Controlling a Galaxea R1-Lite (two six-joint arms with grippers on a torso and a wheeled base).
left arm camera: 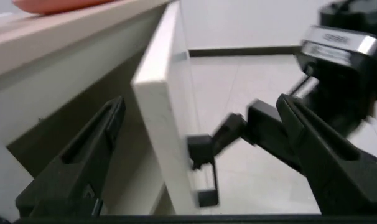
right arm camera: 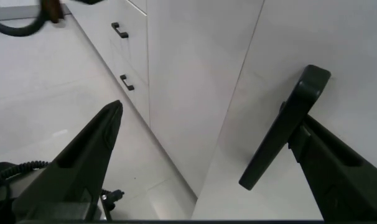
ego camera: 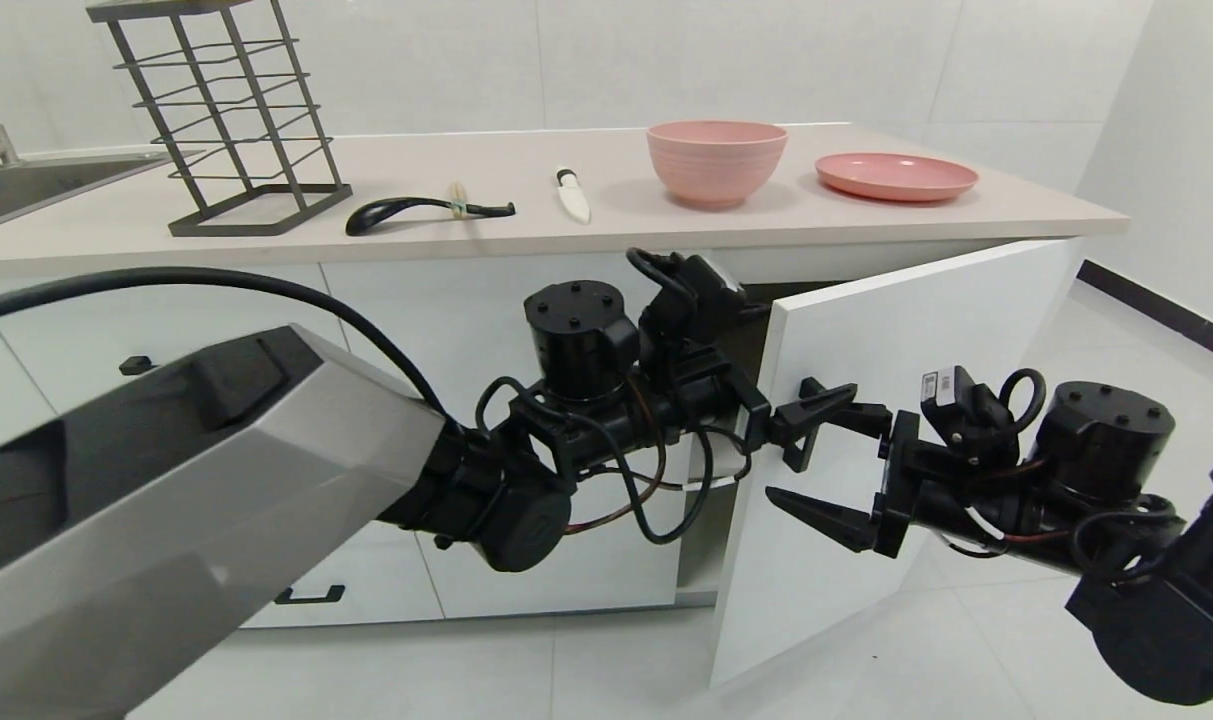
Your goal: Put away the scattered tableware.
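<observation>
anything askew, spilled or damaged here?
The cabinet door stands half open below the counter, the open left gripper astride its free edge, the open right gripper at its outer face. A black spoon and white knife lie loose on top. No spill or damage visible.

Kitchen: white tiled walls [ego camera: 666, 60], desk [ego camera: 526, 180] with sink [ego camera: 36, 185], dish rack [ego camera: 256, 212], bowl [ego camera: 716, 160], plate [ego camera: 896, 176]; white cabinets [ego camera: 466, 300] underneath.

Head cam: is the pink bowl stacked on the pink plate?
No, the pink bowl stands on the counter beside the pink plate, a gap between them.
</observation>
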